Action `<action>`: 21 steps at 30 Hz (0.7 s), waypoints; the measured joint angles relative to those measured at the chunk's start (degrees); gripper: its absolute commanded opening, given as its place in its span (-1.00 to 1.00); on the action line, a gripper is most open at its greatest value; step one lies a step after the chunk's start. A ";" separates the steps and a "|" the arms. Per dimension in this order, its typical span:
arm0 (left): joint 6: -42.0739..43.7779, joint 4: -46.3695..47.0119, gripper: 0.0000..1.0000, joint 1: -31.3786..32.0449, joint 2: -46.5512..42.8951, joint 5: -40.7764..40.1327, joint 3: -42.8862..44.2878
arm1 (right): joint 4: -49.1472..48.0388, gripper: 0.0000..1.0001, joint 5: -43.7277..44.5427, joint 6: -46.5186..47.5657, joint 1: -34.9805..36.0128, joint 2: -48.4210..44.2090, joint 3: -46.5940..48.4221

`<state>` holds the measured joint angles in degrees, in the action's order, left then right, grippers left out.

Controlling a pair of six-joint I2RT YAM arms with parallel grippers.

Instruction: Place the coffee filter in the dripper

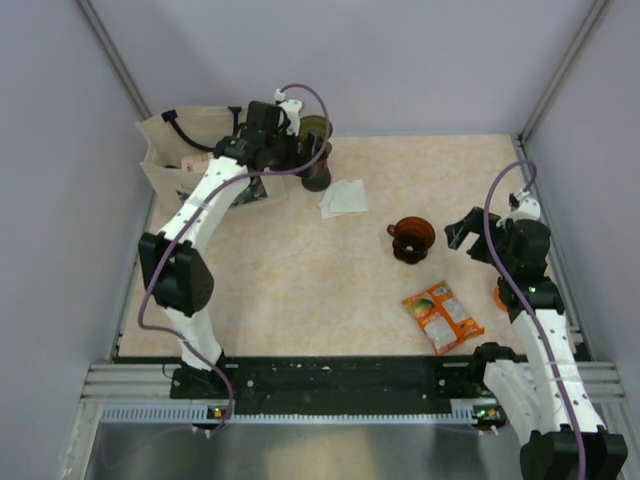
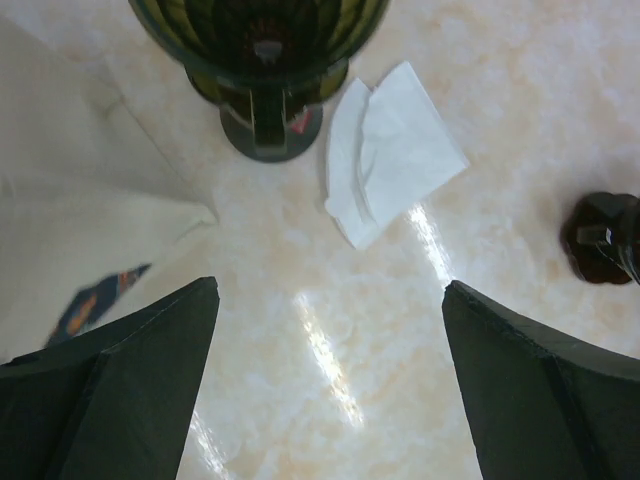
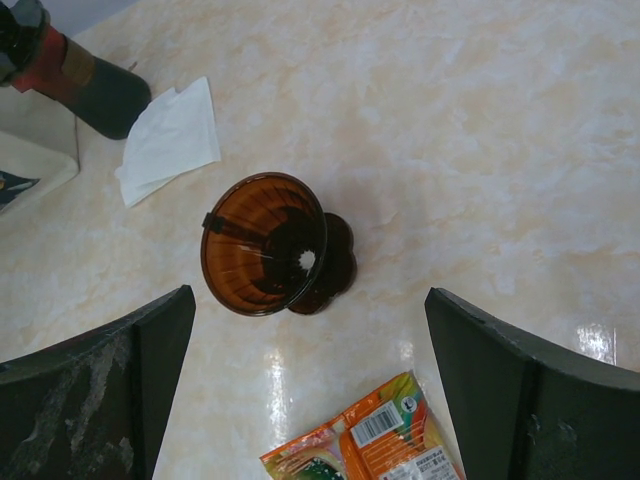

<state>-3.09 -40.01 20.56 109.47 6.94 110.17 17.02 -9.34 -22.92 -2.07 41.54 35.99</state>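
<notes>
**Filter still flat on the table, both grippers empty**

The coffee filter lies folded on the table, just right of the base of the dark green dripper, which stands upright near the top of the left wrist view. In the overhead view this pair sits upper centre, beside a tote bag at the upper left. The left gripper hangs above bare table below them, its jaws wide apart with nothing between. The right gripper is likewise spread and empty, facing an amber dripper at centre right, with a snack packet below it.

The step in hand looks like the pick-up, and the right gripper is the one to do it. Thin paper flat on a hard surface gives little to pinch. The layered edge on the filter's left side, where one fold overlaps another, probably offers the best purchase. It would help to come down with one finger outside that edge and one on top, then close gently so the paper buckles upward rather than sliding away.

The dripper's base is close, so the approach should keep clear of it to avoid tipping it. Once lifted, the filter needs carrying point-down over the open mouth of the green cone.
</notes>
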 measured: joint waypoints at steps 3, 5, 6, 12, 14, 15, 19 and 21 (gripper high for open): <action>-1.99 5.33 0.98 0.00 -10.34 1.44 -12.66 | -0.26 0.98 -0.74 0.24 0.00 0.24 0.00; -3.91 8.96 0.97 0.00 -17.49 2.08 -20.96 | -0.33 0.98 -1.36 0.42 0.00 0.28 0.00; -5.29 12.83 0.98 0.00 -22.56 2.45 -27.21 | -0.33 0.98 -1.75 0.46 0.02 0.31 0.00; -14.21 23.82 0.97 0.00 -44.52 -0.52 -51.84 | 0.28 0.97 2.38 3.32 10.62 2.73 2.03; -16.85 25.92 0.97 0.00 -49.13 -2.38 -57.83 | -0.07 0.97 6.95 6.49 20.06 6.40 4.76; -17.94 26.53 0.97 -0.02 -51.10 -3.50 -60.61 | -0.52 0.97 8.15 7.91 23.61 8.31 6.03; -21.29 26.21 0.98 0.00 -55.95 -9.31 -68.39 | -5.42 0.97 15.32 17.55 35.56 20.96 12.28; -22.97 25.31 0.97 0.00 -57.42 -13.25 -70.77 | -9.77 0.93 18.82 23.19 39.19 28.98 15.15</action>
<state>-26.06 -14.70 20.56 52.05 -6.31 39.40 7.25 9.47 0.27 37.12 70.52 51.13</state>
